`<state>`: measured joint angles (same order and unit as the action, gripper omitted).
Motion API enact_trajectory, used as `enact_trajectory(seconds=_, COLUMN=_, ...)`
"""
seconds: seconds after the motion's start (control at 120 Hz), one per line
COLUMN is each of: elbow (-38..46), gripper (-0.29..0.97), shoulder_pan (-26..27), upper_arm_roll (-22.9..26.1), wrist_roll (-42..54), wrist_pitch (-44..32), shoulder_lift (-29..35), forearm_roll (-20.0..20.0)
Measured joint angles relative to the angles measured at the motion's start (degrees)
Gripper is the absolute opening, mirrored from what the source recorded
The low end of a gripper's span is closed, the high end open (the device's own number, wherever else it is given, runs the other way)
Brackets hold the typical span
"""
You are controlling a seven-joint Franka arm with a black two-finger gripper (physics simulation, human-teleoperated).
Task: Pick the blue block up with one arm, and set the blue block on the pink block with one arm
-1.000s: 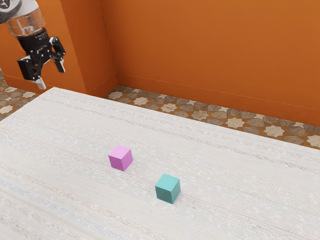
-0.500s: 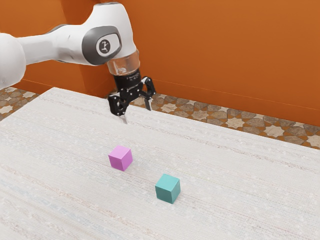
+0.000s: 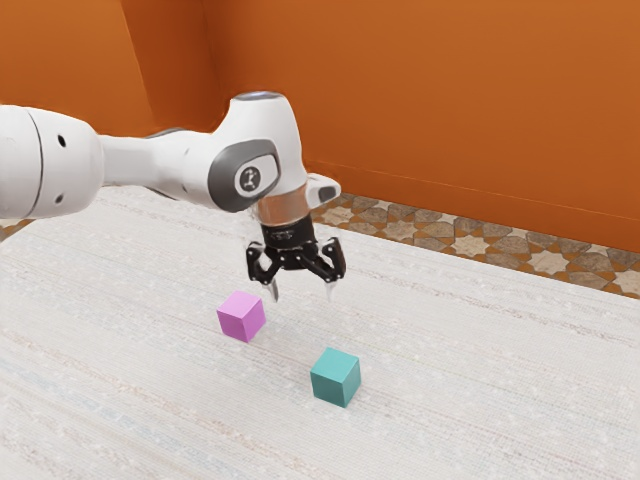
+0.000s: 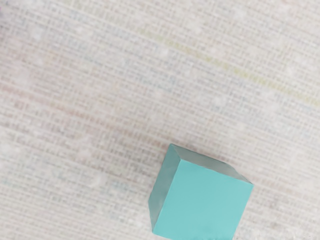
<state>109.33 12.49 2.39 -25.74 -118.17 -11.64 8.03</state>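
Now that it has swung across the table (image 3: 120, 400), the arm (image 3: 150, 165) holds its gripper (image 3: 301, 293), wide open and empty, near the pink block (image 3: 241, 316) and just short of the blue block (image 3: 335, 376), which lies untouched; a grasp looks next

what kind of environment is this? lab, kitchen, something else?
Probably a plain simulated room set up for tabletop manipulation: a pale, streaky-textured table, flat orange walls and a star-patterned tile floor. A pink block and a blue block sit on the table.
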Motion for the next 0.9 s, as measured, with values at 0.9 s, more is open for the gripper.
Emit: enact_trajectory(seconds=0.9, elbow=9.6, gripper=0.68, shoulder_pan=4.1, upper_arm_roll=0.2, wrist_roll=19.8, wrist_pitch=-18.0, shoulder_lift=-4.7, forearm_roll=5.9)
